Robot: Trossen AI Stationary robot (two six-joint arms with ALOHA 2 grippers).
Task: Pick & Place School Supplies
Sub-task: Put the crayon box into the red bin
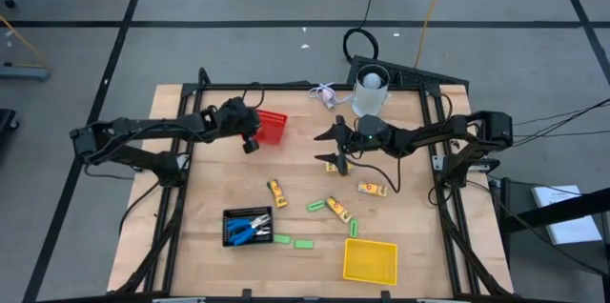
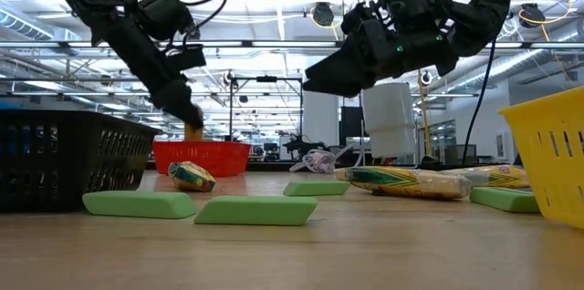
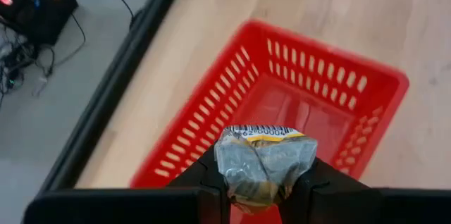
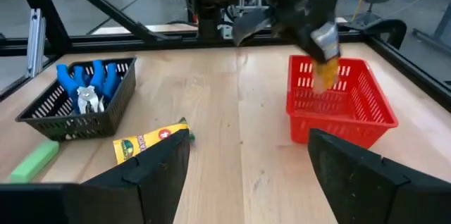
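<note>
My left gripper (image 1: pixel 250 139) is shut on a yellow-orange stick packet (image 3: pixel 264 159) and hangs over the red mesh basket (image 3: pixel 296 104), which stands at the table's far left. The packet also shows in the right wrist view (image 4: pixel 325 72) and the low view (image 2: pixel 193 132). My right gripper (image 4: pixel 246 182) is open and empty above the table's middle (image 1: pixel 334 148). Other yellow-orange sticks (image 1: pixel 276 191) (image 1: pixel 336 209) (image 1: pixel 372 189) and green bars (image 1: pixel 315 205) (image 1: pixel 303 244) lie flat on the table. Blue-handled pliers (image 4: pixel 84 83) lie in the black basket (image 1: pixel 246 227). My left gripper pinches the packet between its two fingers (image 3: pixel 211 178), which stand on its two sides. The crimped silver end with the barcode (image 3: pixel 262 136) sticks out past the fingertips. The fingers come from above, slanting down. The packet is lifted clear and hangs over the red basket.
A white cup (image 1: pixel 372 89) stands at the far edge behind my right arm. A yellow mesh basket (image 1: pixel 370 260) stands at the near right. A small tangle of cord (image 1: pixel 324 95) lies at the far edge. Bare wood lies between the red and black baskets.
</note>
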